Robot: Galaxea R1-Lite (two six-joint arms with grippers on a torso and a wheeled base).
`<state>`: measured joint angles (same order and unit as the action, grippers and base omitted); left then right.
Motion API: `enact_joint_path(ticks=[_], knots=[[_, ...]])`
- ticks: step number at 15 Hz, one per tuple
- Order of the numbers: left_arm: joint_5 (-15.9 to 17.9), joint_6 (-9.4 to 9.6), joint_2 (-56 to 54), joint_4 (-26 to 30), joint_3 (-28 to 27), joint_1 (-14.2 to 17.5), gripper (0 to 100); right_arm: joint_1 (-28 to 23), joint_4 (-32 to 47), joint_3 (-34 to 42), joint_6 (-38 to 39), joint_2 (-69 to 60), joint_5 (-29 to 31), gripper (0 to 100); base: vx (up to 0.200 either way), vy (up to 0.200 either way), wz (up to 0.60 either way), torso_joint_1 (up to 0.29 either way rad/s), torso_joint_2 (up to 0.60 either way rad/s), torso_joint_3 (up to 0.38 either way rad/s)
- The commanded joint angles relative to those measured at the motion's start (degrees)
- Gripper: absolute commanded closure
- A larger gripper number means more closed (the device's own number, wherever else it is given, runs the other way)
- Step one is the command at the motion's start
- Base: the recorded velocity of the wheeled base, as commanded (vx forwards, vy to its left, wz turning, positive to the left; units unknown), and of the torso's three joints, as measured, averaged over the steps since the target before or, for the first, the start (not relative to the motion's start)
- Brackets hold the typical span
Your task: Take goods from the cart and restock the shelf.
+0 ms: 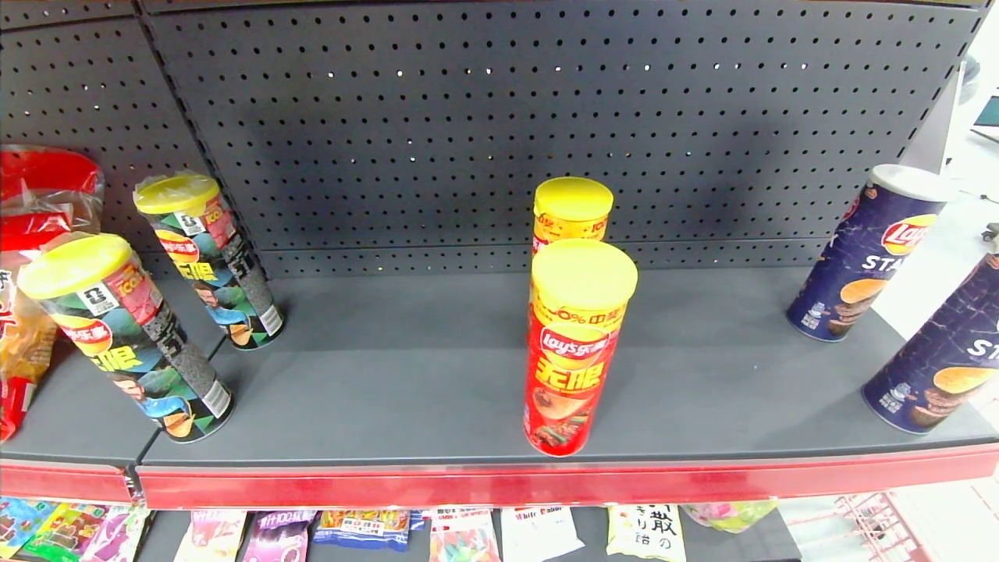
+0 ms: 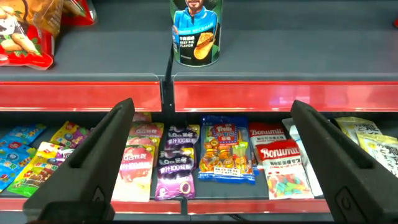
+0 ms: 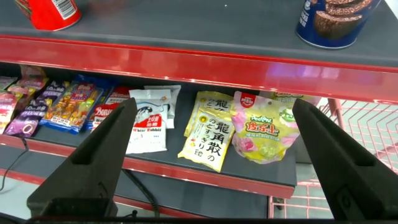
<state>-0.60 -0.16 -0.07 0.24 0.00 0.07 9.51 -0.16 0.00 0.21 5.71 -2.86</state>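
On the grey shelf (image 1: 437,390) stand chip cans: two red ones with yellow lids, one in front (image 1: 574,351) and one behind (image 1: 571,209). Two green-and-black cans (image 1: 125,336) (image 1: 211,257) are at the left, and two navy cans (image 1: 866,254) (image 1: 940,359) at the right. My left gripper (image 2: 212,106) is open and holds nothing; it faces the red shelf lip (image 2: 261,96) below a green-and-black can (image 2: 196,31). My right gripper (image 3: 214,102) is open too and holds nothing; it sits below the shelf lip (image 3: 186,59), between a red can (image 3: 53,12) and a navy can (image 3: 333,22).
A lower shelf holds several candy and snack bags (image 2: 227,149) (image 3: 214,134) (image 1: 460,535). Red snack bags (image 1: 35,234) lie at the far left of the upper shelf. A pink wire cart (image 3: 367,130) (image 1: 874,519) stands to the lower right. A perforated back panel (image 1: 499,117) closes the shelf.
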Motion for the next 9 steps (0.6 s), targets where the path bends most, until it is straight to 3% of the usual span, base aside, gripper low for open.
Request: enact_joint_path(ticks=[1,7,9], knots=[[0.0,-0.02,0.1,0.0,0.0,0.0,0,0.0,0.0,0.0,0.0,0.0,0.0,0,0.0,0.0,0.0,0.0,0.0,0.0],[0.0,-0.02,0.1,0.0,0.0,0.0,0,-0.4,0.0,0.0,-0.1,0.1,-0.1,0,0.0,0.0,0.0,0.0,0.0,0.0],[0.0,-0.02,0.1,0.0,0.0,0.0,0,-3.4,0.0,0.0,0.1,0.0,-0.1,0,0.0,0.0,0.0,0.0,0.0,0.0]])
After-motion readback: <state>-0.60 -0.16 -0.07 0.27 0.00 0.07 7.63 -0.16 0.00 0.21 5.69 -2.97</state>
